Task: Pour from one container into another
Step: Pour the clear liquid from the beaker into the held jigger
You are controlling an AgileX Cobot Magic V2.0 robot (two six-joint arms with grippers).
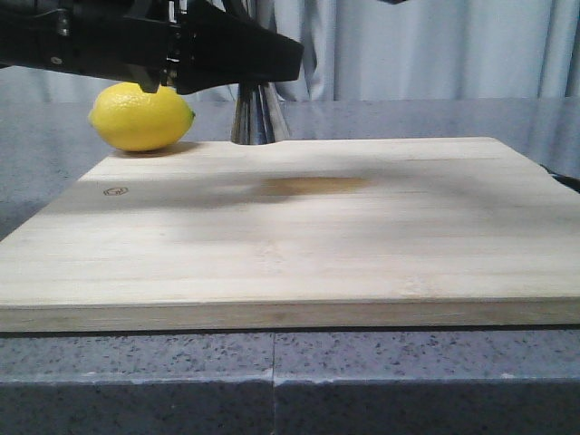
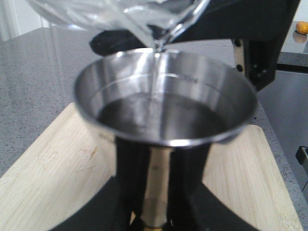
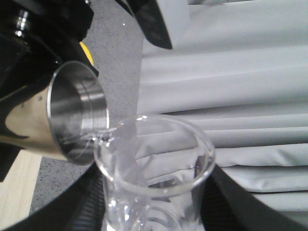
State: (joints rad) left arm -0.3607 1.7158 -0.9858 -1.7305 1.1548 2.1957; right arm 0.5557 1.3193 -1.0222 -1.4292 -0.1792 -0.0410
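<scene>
A: Item one, the beaker point(image 3: 154, 178)?
B: Clear glass, tipped over, its pouring lip resting at the rim of the jigger point(image 2: 166, 103). A thin clear stream runs from the lip into the cup. The right gripper point(image 3: 154, 211) is clenched around the beaker, one black finger on either side of the glass.

A: Item two, the jigger?
B: Shiny steel, hourglass form, upright. Its upper cup holds liquid that lies well below the rim, with engraved fill lines on the inner wall. A hint of gold shows at the narrow waist in the left wrist view. The left gripper point(image 2: 154, 211) is clamped on the stem under the cup, black fingers point(image 2: 127, 168) either side of it.

A: Position of both?
B: Held in the air above the far part of the cutting board point(image 1: 299, 236). In the front view only dark arm parts show at the top left, with a sliver of steel just behind the board's far edge; whether that is the jigger I cannot tell.

A: Other entries?
B: One lemon point(image 1: 141, 116), yellow, at the board's far left corner. The board is pale wood, lying flat on a grey speckled surface point(image 1: 272, 381). A grey curtain point(image 1: 426, 45) hangs behind.
</scene>
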